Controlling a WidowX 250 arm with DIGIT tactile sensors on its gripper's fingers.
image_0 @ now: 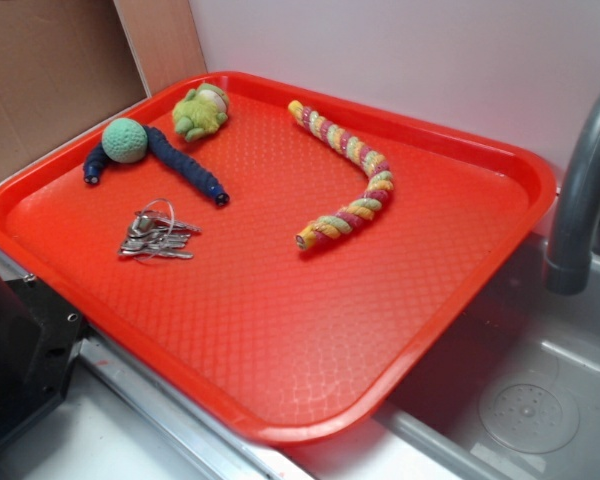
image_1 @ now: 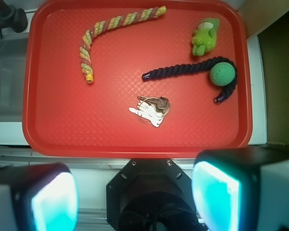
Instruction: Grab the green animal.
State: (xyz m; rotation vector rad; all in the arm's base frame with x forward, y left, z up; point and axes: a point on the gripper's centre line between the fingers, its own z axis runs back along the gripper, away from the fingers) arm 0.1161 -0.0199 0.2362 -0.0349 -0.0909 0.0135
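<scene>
The green animal, a small fuzzy yellow-green plush with a pale patch, lies in the far left corner of the red tray. In the wrist view the green animal is at the upper right of the tray. My gripper is high above and back from the tray's near edge, far from the plush. It is open, and its two teal-lit pads stand wide apart with nothing between them. The exterior view does not show the gripper.
A teal ball on a dark blue rope lies just beside the plush. A bunch of keys and a braided rope also lie on the tray. A grey faucet and a sink are to the right.
</scene>
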